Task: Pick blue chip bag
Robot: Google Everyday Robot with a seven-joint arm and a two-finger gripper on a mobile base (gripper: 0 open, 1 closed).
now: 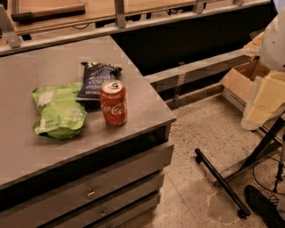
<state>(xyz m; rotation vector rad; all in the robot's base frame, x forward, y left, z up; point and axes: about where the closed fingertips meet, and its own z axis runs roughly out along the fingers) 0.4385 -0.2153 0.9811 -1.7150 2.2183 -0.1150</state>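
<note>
The blue chip bag (97, 80) lies flat on the grey cabinet top (40, 151), near its far right part. It is dark navy with white lettering and crimped ends. A red Coca-Cola can (113, 103) stands upright just in front of it and hides its near right corner. A larger light-green bag (59, 111) lies to the left, touching or nearly touching the blue bag's lower left edge. My gripper, a white rounded shape (272, 40), shows at the upper right edge, far from the bag.
The cabinet has drawers (91, 192) in its front and ends at a right edge (171, 120). Beyond lies speckled floor with a black stand leg (221, 182) and a cardboard box (242, 82). A wooden bench (89, 13) runs along the back.
</note>
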